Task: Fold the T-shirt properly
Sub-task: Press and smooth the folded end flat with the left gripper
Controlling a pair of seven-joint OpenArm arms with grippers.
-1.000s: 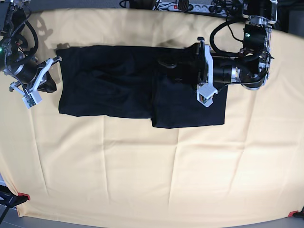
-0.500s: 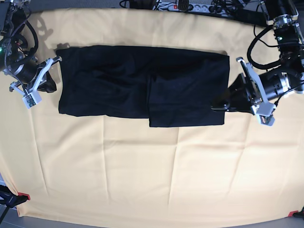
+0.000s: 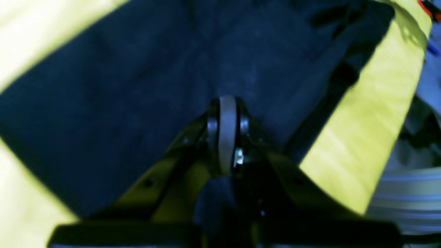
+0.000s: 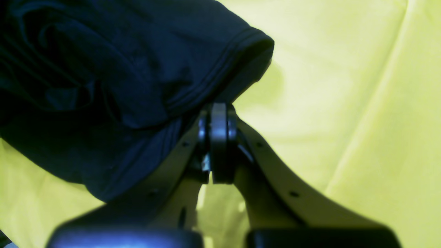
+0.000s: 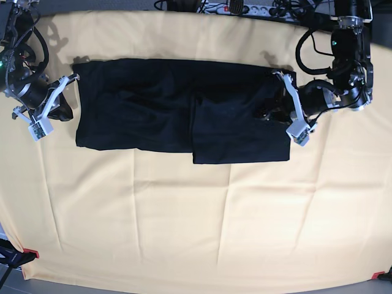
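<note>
Right wrist view alone shows the T-shirt (image 4: 113, 79) hem by the closed right end effector (image 4: 218, 137); base view shows the closed left end effector (image 5: 269, 114) over it.

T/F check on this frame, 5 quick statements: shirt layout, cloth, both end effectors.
1. The T-shirt lies as a long dark band across the yellow cloth. True.
2. The left end effector is wide open. False: its jaws are shut, over the shirt's end.
3. The right end effector is at the shirt's hemmed edge. True.
4. The shirt is bunched in a ball. False: it lies flat, with a lower flap on one half.
5. A power strip lies beyond the cloth's far edge. True.
</note>
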